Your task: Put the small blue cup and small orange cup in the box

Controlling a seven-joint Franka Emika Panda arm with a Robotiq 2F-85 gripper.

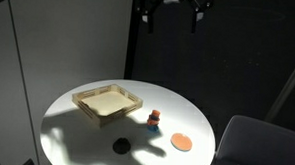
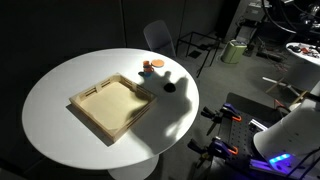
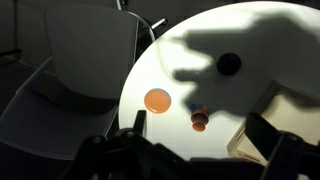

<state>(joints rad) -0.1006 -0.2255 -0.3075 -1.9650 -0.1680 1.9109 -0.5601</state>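
A small blue cup and a small orange cup stand stacked together [image 1: 154, 118] on the round white table [image 1: 85, 140], beside the wooden box [image 1: 109, 102]. The stack also shows in an exterior view [image 2: 146, 72] and in the wrist view [image 3: 199, 118]. The box [image 2: 112, 106] is shallow and holds nothing; its corner shows in the wrist view [image 3: 250, 140]. My gripper [image 3: 200, 140] is open and empty, high above the table, with the cups between its fingers in the wrist view. It hangs at the top of an exterior view [image 1: 171, 16].
A flat orange disc [image 1: 182, 142] [image 3: 157, 100] lies near the cups. A small black object [image 1: 122, 144] [image 2: 169, 86] [image 3: 229, 64] sits near the table's edge. A grey chair [image 1: 255, 147] [image 3: 70, 70] stands beside the table. Clamps and cables [image 2: 225, 120] are near my base.
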